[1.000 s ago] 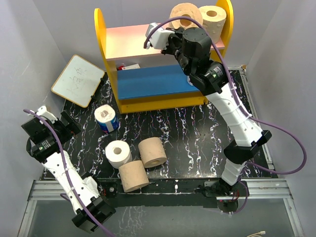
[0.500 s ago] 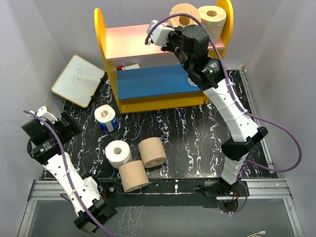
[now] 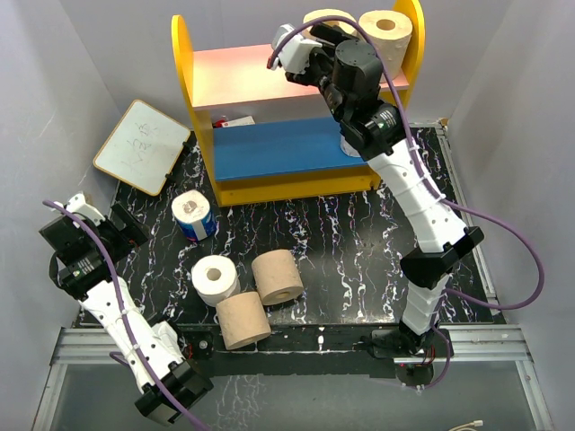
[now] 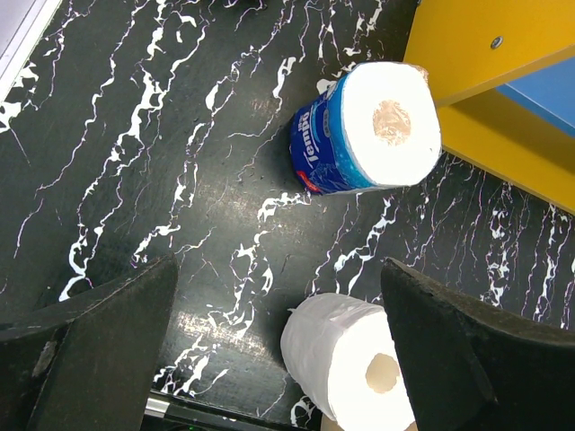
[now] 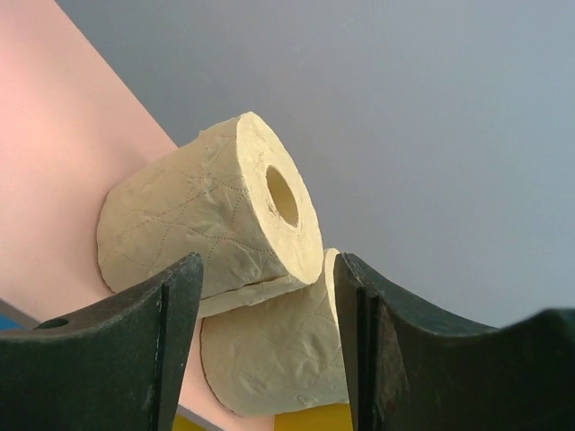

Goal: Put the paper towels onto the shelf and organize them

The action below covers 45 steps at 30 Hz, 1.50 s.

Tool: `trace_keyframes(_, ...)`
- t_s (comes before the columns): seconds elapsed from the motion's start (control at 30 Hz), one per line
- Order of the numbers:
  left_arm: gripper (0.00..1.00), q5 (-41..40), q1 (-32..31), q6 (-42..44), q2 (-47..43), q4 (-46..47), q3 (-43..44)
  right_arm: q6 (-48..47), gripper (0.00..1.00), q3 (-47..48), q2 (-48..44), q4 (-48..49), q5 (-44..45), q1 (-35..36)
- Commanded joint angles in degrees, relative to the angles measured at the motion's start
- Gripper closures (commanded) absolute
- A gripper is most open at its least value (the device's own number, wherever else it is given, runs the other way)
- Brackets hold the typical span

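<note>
On the pink board (image 5: 54,135), two tan rolls (image 5: 198,224) touch — right tool (image 5: 268,269) gaping.

Shelf (image 3: 182,54) at back; two tan rolls (image 3: 386,31) on pink board (image 3: 234,76), right end. Right gripper (image 3: 313,40) above board, near them. Table (image 3: 341,242): blue-wrapped roll (image 3: 193,214), white roll (image 3: 216,278), two more tan rolls (image 3: 277,276) clustered. Whiteboard (image 3: 142,145) left.
</note>
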Motion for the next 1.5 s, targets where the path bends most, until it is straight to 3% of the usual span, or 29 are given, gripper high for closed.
trace_keyframes(0.0, 0.07, 1.66, 0.36, -0.37, -0.03, -0.16, -0.5, 0.13, 0.41, 0.31, -2.36, 6.1, -0.8, -0.05)
trace_keyframes(0.13, 0.07, 1.67, 0.35, -0.39, -0.1, -0.2, -0.41, 0.94, 0.27, -3.19, -8.05, 6.94, -2.72, 3.22)
trace_keyframes(0.23, 0.07, 0.64, 0.38, -0.58, -0.02, -0.11, 0.89, 4.28, 0.2, -4.86, -10.94, -4.77, -5.93, 7.88)
trace_keyframes(0.33, 0.06, -0.29, 0.4, 2.02, 3.71, -1.82, 6.82, 6.46, 0.16, -16.58, -15.94, -17.29, -10.32, 13.03)
trace_keyframes(0.4, 0.06, -2.94, 0.39, 5.08, 9.83, -5.86, 13.2, 8.48, 0.16, -24.89, -18.34, -20.77, -14.48, 15.62)
trace_keyframes(0.53, 0.05, -13.44, 0.36, 6.87, 21.6, -11.84, 22.76, 16.6, 0.12, -38.05, -20.36, -19.88, -26.5, 16.5)
trace_keyframes(0.57, 0.04, -13.81, 0.42, 6.8, 23.12, -12.93, 24.37, 18.51, 0.04, -40.47, -20.5, -18.82, -29.79, 16.5)
trace_keyframes(0.63, 0.02, -11.28, 0.41, 6.28, 25.93, -16.19, 27.15, 22.09, 0.02, -44.1, -20.41, -16.05, -35.59, 16.88)
trace_keyframes(0.73, 0.02, -6.13, 0.36, 4.36, 30.29, -20.26, 30.84, 25.16, 0.04, -44.89, -18.45, -14.16, -40.82, 19.64)
trace_keyframes(0.83, 0.02, -3.77, 0.43, 4.32, 31.68, -21.16, 32.1, 27.98, 0.13, -42.96, -15.91, -10.97, -38.43, 25.33)
trace_keyframes(1.0, 0.02, -7.43, 0.44, 3.28, 33.42, -23.12, 32.1, 28.25, 0.15, -36.62, -10.49, -11.8, -37.52, 34.15)
trace_keyframes(1.2, 0.02, -9.84, 0.5, 2.63, 30.82, -21.44, 28.24, 30.24, 0.22, -37.14, -5.94, -8.36, -32.89, 43.58)
trace_keyframes(1.47, 0.02, 6.93, 1.29, 5.15, 29.51, -23.88, 32.2, 36.44, 0.34, -41.54, -1.86, 2.7, -26.01, 43.75)
